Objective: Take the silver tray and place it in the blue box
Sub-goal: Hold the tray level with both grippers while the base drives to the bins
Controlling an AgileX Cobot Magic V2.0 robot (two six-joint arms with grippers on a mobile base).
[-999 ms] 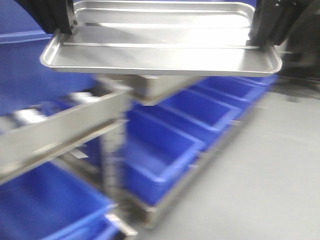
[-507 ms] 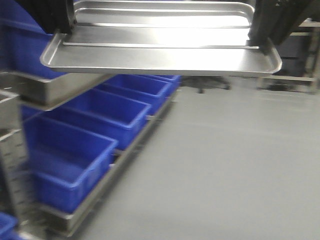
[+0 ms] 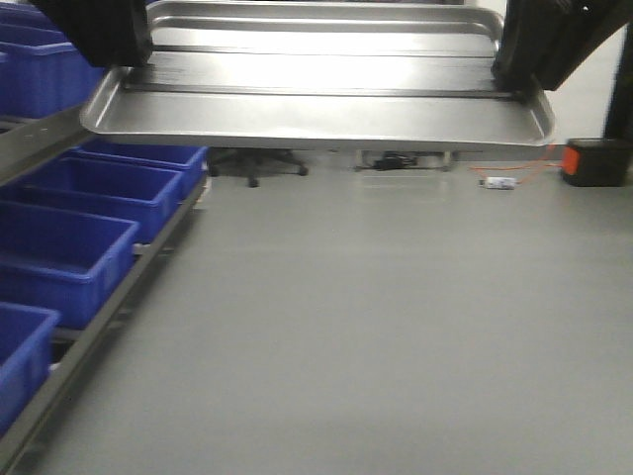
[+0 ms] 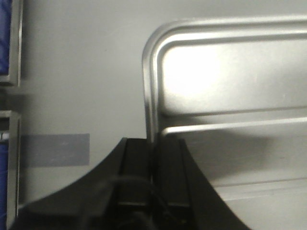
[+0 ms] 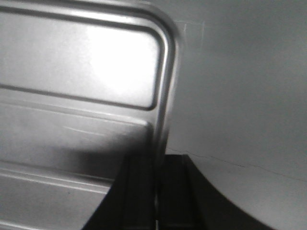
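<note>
The silver tray [image 3: 316, 109] hangs level in the air across the top of the front view, its two long ridges showing. My left gripper [image 3: 124, 71] is shut on its left rim and my right gripper [image 3: 514, 75] on its right rim. In the left wrist view the black fingers [image 4: 136, 163] pinch the rim of the tray [image 4: 230, 81] at the left gripper [image 4: 153, 146]. The right wrist view shows the same hold by the right gripper [image 5: 158, 160] on the tray [image 5: 81, 72]. Several blue boxes [image 3: 59, 252] stand in a row at the left, below the tray and off to its side.
The blue boxes rest on a low metal rack [image 3: 109, 307] along the left edge. Grey floor [image 3: 376, 327] fills the middle and right. At the back are a chair base [image 3: 255, 166], a small bottle [image 3: 497, 182] and an orange and black case [image 3: 593, 161].
The whole view has swung to the right: the rack and blue boxes slid from the centre to the left edge. The tray stays held the same way in both grippers.
</note>
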